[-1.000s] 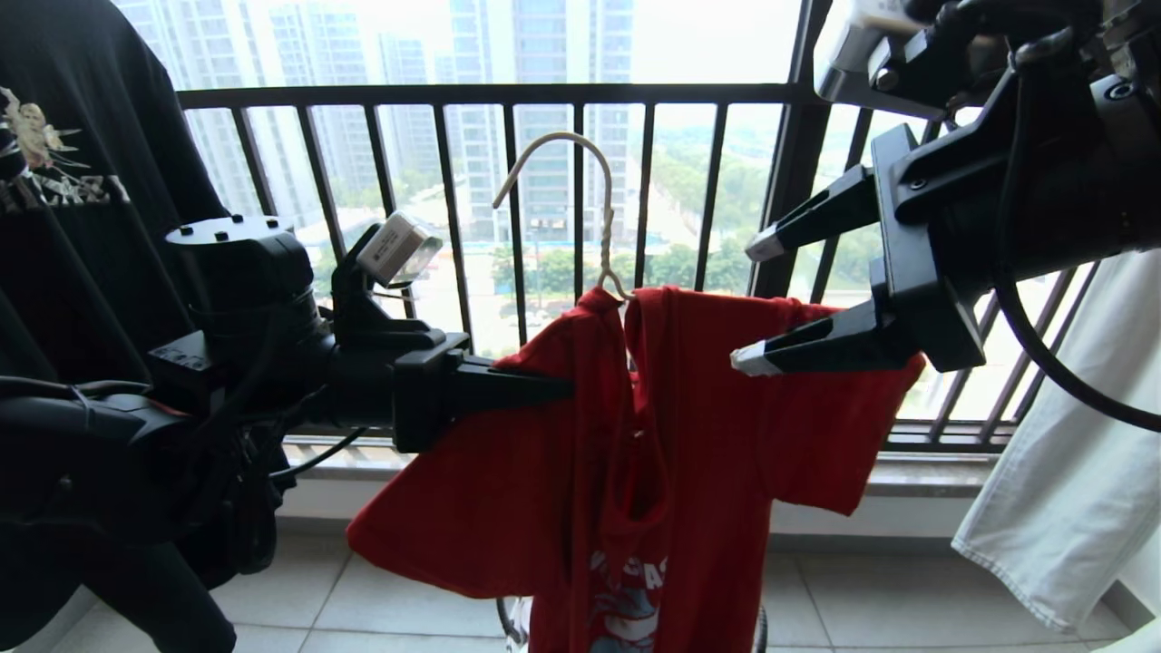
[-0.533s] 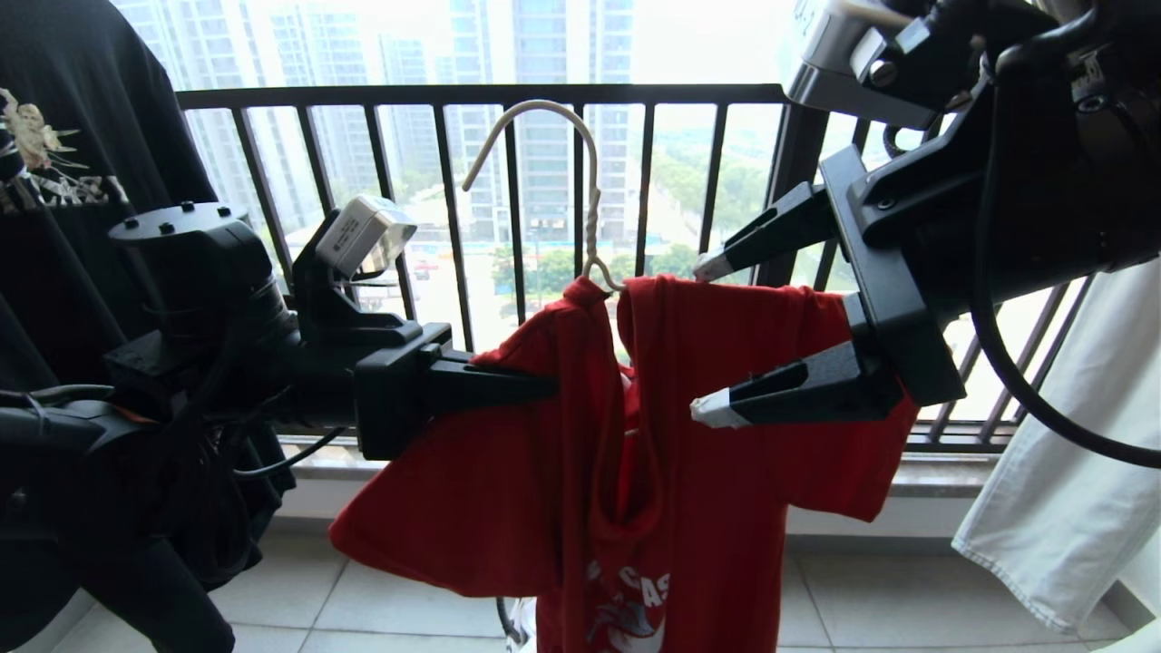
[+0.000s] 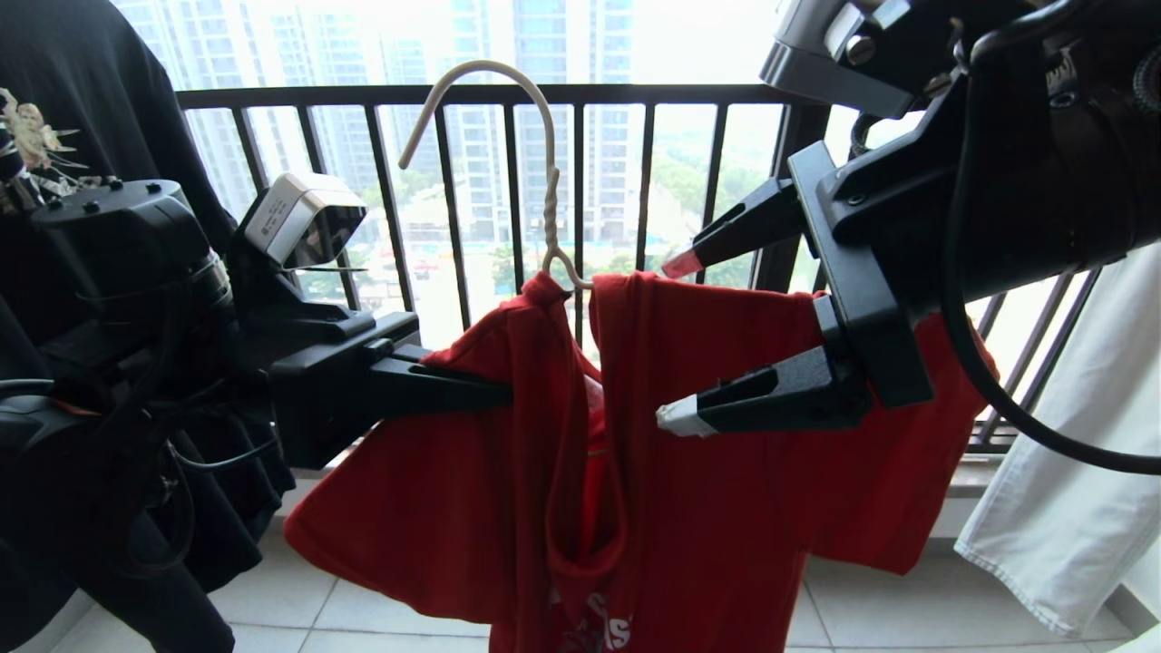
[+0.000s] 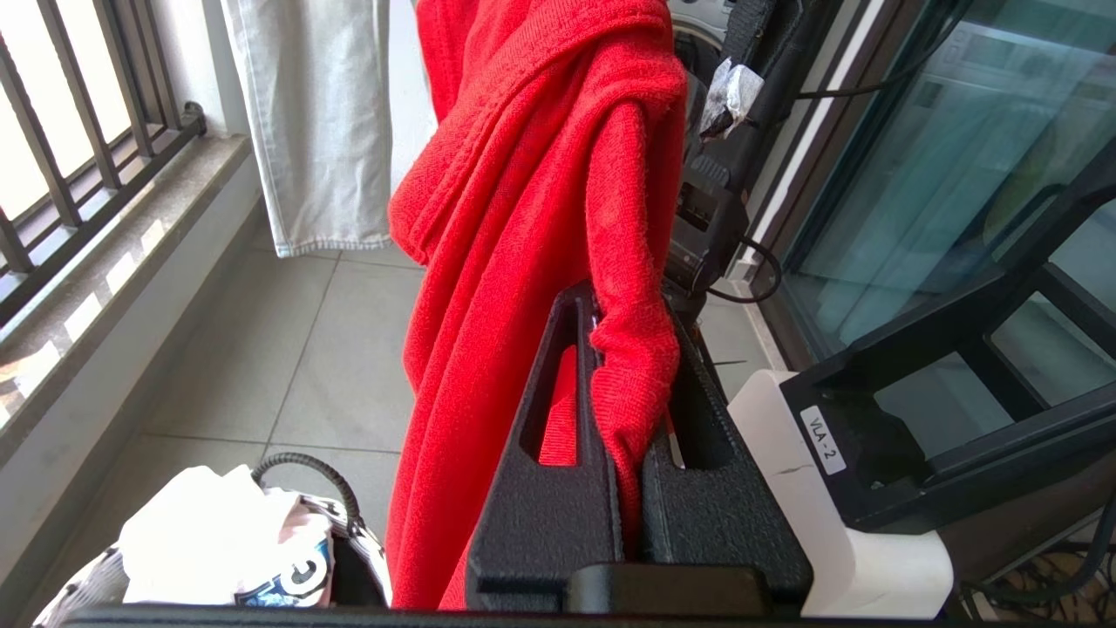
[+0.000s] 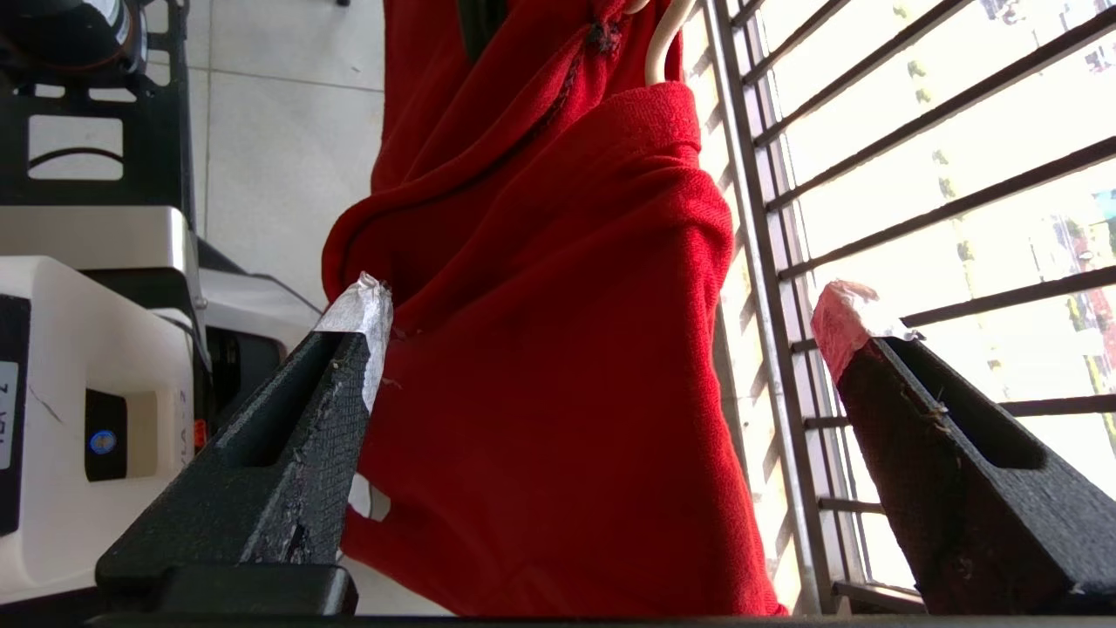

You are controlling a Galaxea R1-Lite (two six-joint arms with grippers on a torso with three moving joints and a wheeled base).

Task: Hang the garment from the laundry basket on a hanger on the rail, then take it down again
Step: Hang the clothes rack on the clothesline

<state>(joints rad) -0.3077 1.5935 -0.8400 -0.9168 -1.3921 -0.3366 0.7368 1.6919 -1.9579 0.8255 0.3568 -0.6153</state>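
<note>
Your hanger (image 3: 544,195) has risen since a second ago: the pale hook now crests above the top bar of the black window railing (image 3: 635,93), where before it sat well below it. The garment (image 3: 508,490) has come up with it and drifted left, and less of the chest print shows at the bottom edge.

Your left pincer (image 3: 494,394) comes in level from the left, jaws together and clamped on the garment's shoulder fabric; in the left wrist view the red cloth is bunched between the two black fingers (image 4: 540,488).

Your right pincer (image 3: 676,345) reaches in from the upper right, jaws spread wide, wider than a second ago, and it has slid further left. One taped tip sits up by the collar, the other lower in front of the chest. In the right wrist view the cloth hangs between the fingertips (image 5: 362,318) without being pinched.

The rail is out of view, so you can't tell how close the hook is to it. The laundry basket (image 4: 323,488) shows only as a sliver low in the left wrist view, on the floor below the garment, with white cloth (image 4: 209,549) in it. The black printed T-shirt (image 3: 82,136) hangs far left and a pale garment (image 3: 1070,453) far right, both cut off.
</note>
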